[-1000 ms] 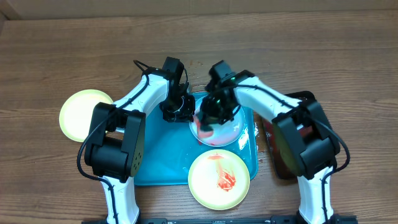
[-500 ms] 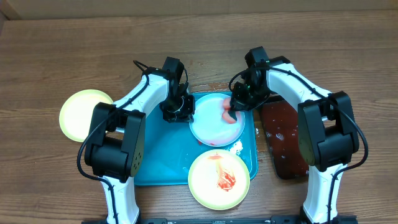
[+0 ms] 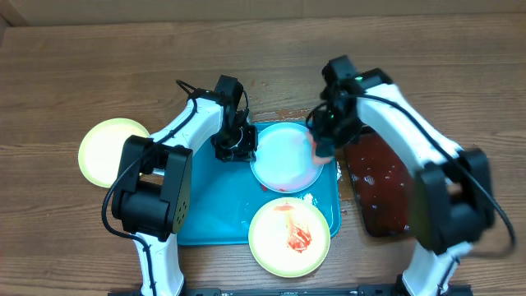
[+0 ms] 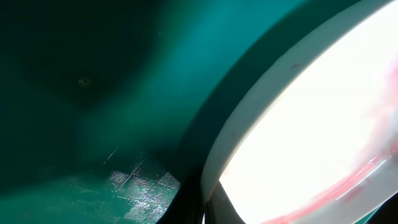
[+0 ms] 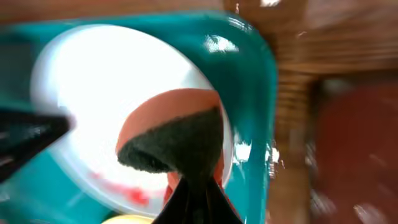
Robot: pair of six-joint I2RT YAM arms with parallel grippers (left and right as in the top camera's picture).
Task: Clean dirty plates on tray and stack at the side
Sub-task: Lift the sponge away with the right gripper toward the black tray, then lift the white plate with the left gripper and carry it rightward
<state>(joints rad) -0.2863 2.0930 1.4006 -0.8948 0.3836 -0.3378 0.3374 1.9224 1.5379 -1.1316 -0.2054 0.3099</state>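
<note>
Tray: turquoise tray (image 3: 205, 205) mid-tabletop.
Light blue plate (image 3: 283, 156): tray's far right corner; red remains along its near rim only.
Right gripper (image 3: 322, 144): clamped on sponge (image 5: 180, 137), swept from plate centre to right rim; wiping looks nearly done.
Left gripper (image 3: 240, 148): closed on plate's left rim, unmoved.

- Near-left part of the turquoise tray (image 3: 205, 210): bare floor, open from above.
- Far-right part: light blue plate (image 3: 283, 160), with the left gripper (image 3: 234, 150) pinching its left rim and the right gripper (image 3: 320, 146), clamped on a sponge (image 5: 180, 137), over its right rim.
- Near-right corner: smeared yellow-green plate (image 3: 289, 236).
- Just right of the tray: dark tray (image 3: 382, 193) of reddish liquid.
- Left of the tray: clean yellow-green plate (image 3: 111, 150).
- Beyond its far edge: bare table (image 3: 394, 49).
</note>
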